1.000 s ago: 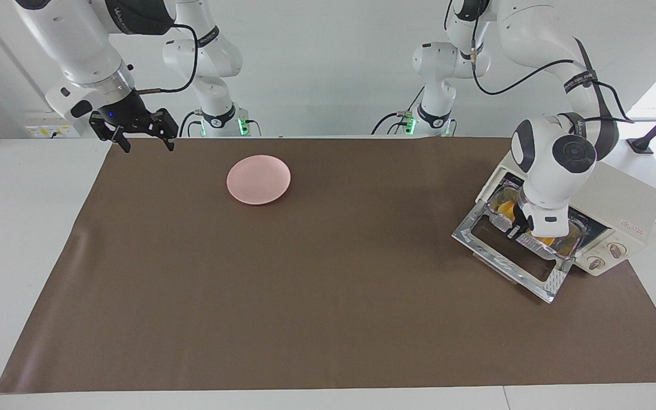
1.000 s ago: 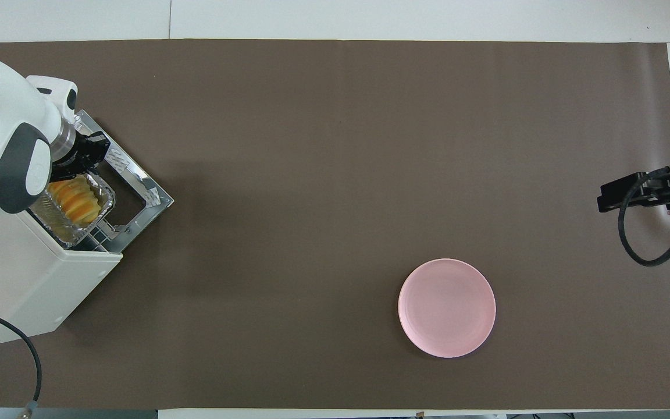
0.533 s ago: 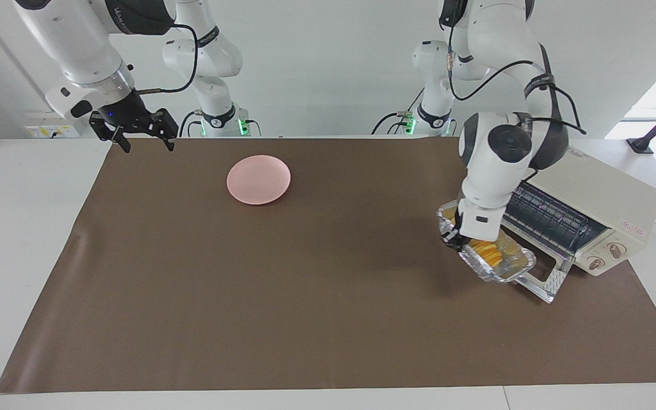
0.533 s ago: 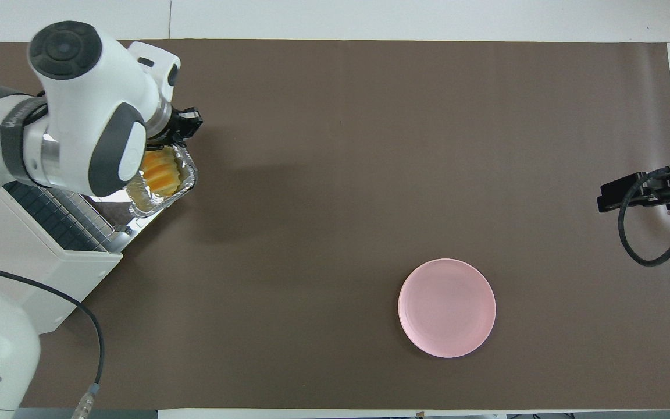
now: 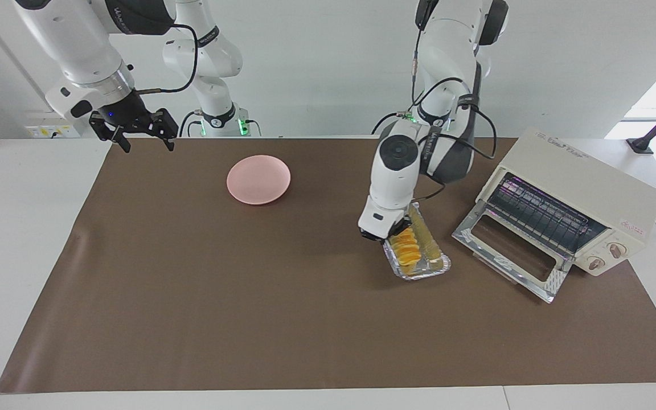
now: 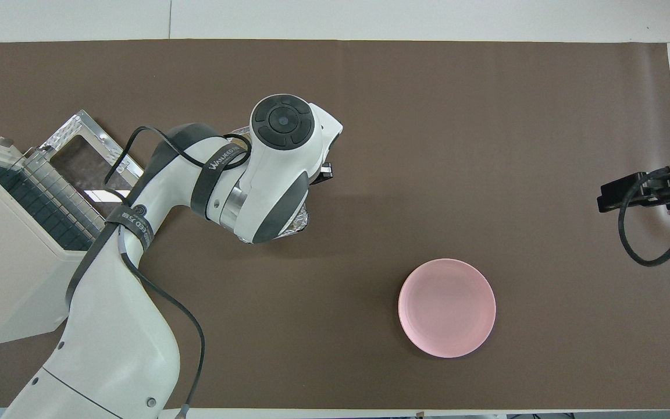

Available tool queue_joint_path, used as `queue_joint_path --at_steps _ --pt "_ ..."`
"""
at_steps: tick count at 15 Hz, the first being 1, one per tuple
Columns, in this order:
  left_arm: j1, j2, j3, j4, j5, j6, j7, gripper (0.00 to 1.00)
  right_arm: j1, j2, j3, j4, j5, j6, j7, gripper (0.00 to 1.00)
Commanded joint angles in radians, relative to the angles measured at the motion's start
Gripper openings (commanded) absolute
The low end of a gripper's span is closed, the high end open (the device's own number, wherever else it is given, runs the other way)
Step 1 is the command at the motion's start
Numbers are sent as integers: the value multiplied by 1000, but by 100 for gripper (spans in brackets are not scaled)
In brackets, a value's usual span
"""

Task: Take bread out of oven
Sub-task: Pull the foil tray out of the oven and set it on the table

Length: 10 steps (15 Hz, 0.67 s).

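The yellow-orange ridged bread [image 5: 409,249] lies in a crinkled silver foil tray [image 5: 426,269]. My left gripper [image 5: 388,234] is shut on the tray's rim and holds it tilted, low over the brown mat, between the oven and the pink plate. In the overhead view my left arm hides the bread, and only a sliver of the foil tray [image 6: 299,220] shows. The cream-white oven [image 5: 581,188] stands at the left arm's end of the table, its glass door [image 5: 504,257] dropped open and its wire rack bare. My right gripper [image 5: 144,134] waits open over the mat's edge.
A round pink plate [image 5: 258,179] lies on the brown mat [image 5: 248,296] toward the right arm's end; it also shows in the overhead view [image 6: 446,307]. The oven [image 6: 15,256] and its open door [image 6: 88,157] take up one corner of the mat.
My left gripper has pulled the foil tray with the bread out of the oven and carried it over the open door toward the middle of the mat. The right arm has not moved.
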Motion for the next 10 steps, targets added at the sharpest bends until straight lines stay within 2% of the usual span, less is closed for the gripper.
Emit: queue_joint_path --at_steps 1,4,5,6,7,9,10 --pt "-59 39 15 20 -18 37 16 0 -15 -22 9 -21 -11 -5 -22 100" --pt "-96 59 13 15 -19 57 16 0 -15 -22 9 -21 -11 -5 -22 100" --pt "-111 59 13 10 -19 60 14 5 -15 -22 9 -21 -11 -5 -22 100" --pt "-126 59 15 9 -21 60 14 6 -15 -22 9 -21 -11 -5 -22 100" --pt "-128 59 15 9 -21 59 13 13 -15 -22 9 -21 -11 -5 -22 100" --pt "-122 59 16 20 -22 63 7 77 -15 -22 9 -21 -12 -5 -22 100" --pt "-122 60 18 27 -19 53 4 100 -15 -22 9 -21 -11 -5 -22 100"
